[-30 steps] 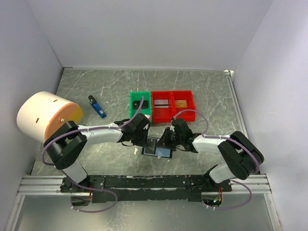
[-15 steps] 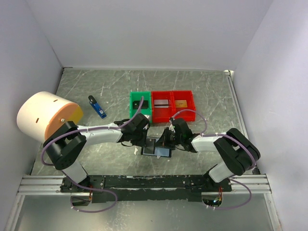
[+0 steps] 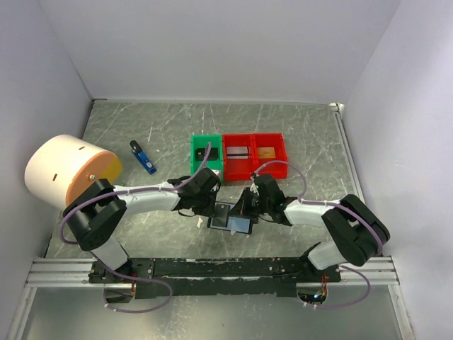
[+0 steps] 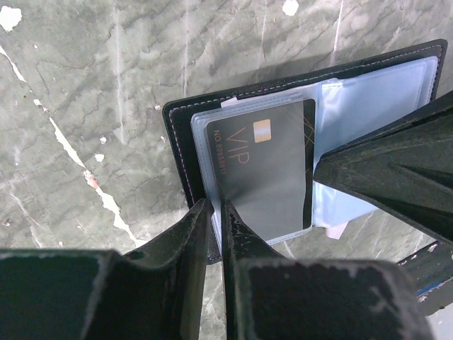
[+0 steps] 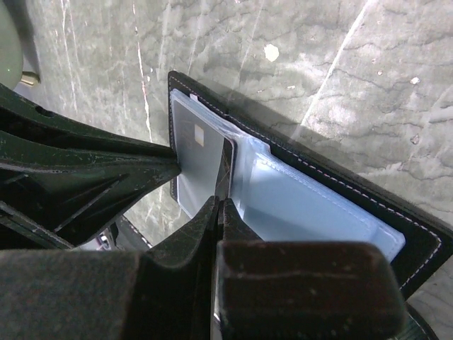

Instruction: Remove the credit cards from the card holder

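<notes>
Black stitched folding card holder (image 4: 177,138) lies open on the marbled grey table (image 4: 85,106). The left gripper (image 4: 214,216) pinches its edge; the right gripper (image 5: 221,209) nips the dark VIP credit card (image 4: 265,170).

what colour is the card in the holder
The card is black with gold VIP lettering and a gold chip; the left wrist view shows it best.

The marbled table (image 3: 297,127) bears a green bin (image 3: 194,152), two red bins (image 3: 253,159), a blue stick (image 3: 144,158), a drum (image 3: 67,170) and the open card holder (image 3: 230,219).
</notes>
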